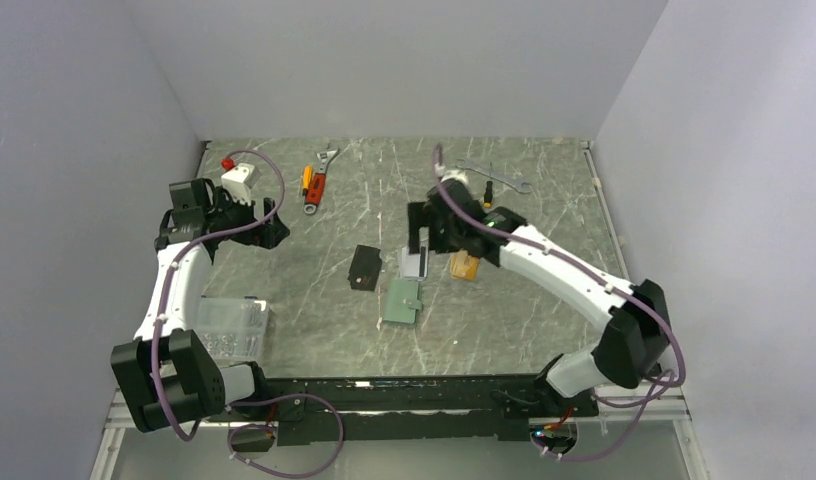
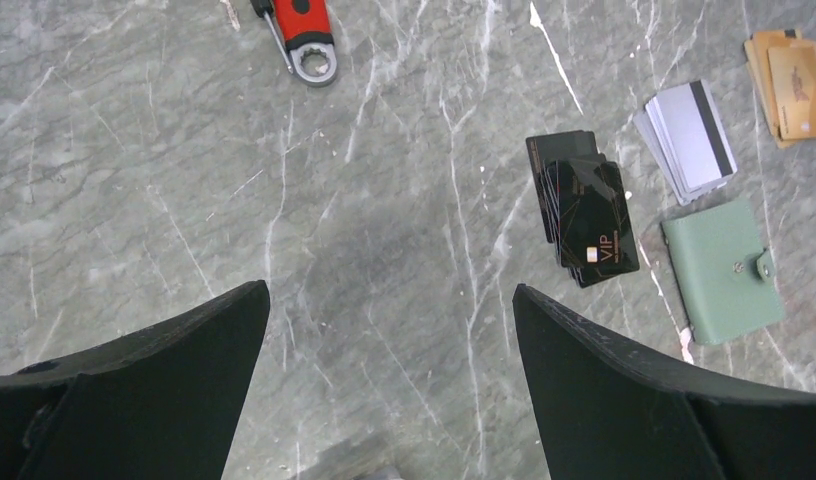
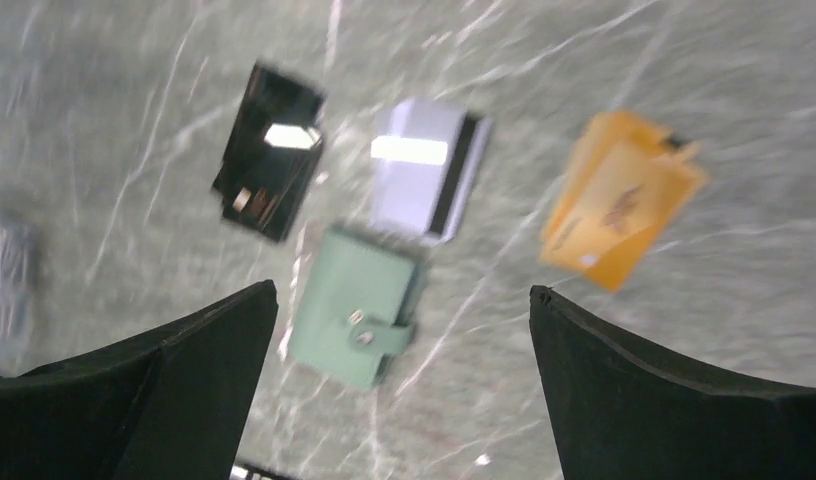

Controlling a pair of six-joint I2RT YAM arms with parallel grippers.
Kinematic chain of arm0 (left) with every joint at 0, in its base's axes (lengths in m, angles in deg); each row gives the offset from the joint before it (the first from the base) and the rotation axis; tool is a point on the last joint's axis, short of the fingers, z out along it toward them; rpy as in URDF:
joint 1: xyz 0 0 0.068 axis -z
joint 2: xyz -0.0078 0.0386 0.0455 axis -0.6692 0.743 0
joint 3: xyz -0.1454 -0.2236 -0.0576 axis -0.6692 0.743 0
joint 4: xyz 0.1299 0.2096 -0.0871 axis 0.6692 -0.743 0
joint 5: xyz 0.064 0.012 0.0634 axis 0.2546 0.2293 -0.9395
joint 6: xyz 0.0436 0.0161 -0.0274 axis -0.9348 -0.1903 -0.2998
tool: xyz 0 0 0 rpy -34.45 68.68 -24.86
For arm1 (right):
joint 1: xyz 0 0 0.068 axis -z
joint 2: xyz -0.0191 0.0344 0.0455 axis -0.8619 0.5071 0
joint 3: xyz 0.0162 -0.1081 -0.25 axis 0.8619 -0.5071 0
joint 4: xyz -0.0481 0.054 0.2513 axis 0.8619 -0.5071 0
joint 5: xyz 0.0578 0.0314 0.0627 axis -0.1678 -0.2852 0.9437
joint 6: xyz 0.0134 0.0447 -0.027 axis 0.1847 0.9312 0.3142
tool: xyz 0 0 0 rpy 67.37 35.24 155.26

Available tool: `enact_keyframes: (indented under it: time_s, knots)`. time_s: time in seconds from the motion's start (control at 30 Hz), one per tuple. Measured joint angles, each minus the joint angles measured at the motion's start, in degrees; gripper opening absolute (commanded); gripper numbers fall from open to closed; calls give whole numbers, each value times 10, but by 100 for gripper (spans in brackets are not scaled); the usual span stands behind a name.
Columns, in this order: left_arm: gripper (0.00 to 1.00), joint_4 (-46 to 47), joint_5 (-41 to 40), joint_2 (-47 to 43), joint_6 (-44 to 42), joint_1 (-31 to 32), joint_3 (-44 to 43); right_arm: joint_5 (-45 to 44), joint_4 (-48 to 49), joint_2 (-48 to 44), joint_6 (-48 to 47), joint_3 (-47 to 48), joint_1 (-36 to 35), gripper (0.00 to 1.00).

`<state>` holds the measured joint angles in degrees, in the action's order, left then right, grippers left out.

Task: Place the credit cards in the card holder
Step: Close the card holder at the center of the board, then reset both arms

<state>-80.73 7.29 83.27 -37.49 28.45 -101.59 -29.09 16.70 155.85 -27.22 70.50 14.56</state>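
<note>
Both sets of jaws stand wide apart with nothing in them. Seen from the right wrist, the card holder (image 3: 354,305) lies flat on the counter (image 3: 684,80) just ahead of the gap between the right jaws, nearer the left-hand finger. The silver-grey cards (image 3: 424,170) are just past it, the black cards (image 3: 269,150) ahead of that same finger, and the orange-gold cards (image 3: 619,200) ahead of the other one. The left jaws have only bare counter between them, and all three little stacks and the holder sit ahead and off beyond the right-hand finger. I'd expect the cards to be light, stiff and slick. Flat on hard stone, they give a fingertip little to get under and would probably skate when pushed. Each stack is slightly fanned, so an overhanging edge of the top card looks like the best place to pinch. The holder looks soft and light, apt to slide or flop, and its tab seems snapped shut, so the tab or the free edge is where I'd take it, with the other arm steadying it. The left wrist view is sharp and shows the gold lettering on the top black card, the dark stripe on the silver ones and the snap on the tab. The right wrist view is smeared and loses the lettering. Only the overhead view shows the right arm hanging over the silver-grey stack and partly hiding it.
</note>
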Motion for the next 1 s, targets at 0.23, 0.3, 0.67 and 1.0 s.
enact_keyframes:
  time_s: [0.23,0.3,0.67,1.0]
  knots:
    - [99,83,-30,8,53,0,22,-47,81,-85,-70,-93,173,100]
    - [99,135,-43,0,65,0,59,-77,130,-118,-96,-167,227,100]
    - [99,439,-79,-17,89,0,278,-247,495,-138,-192,-414,364,99]
    - [99,731,-84,36,101,5,409,-252,774,-110,-223,-540,389,95]
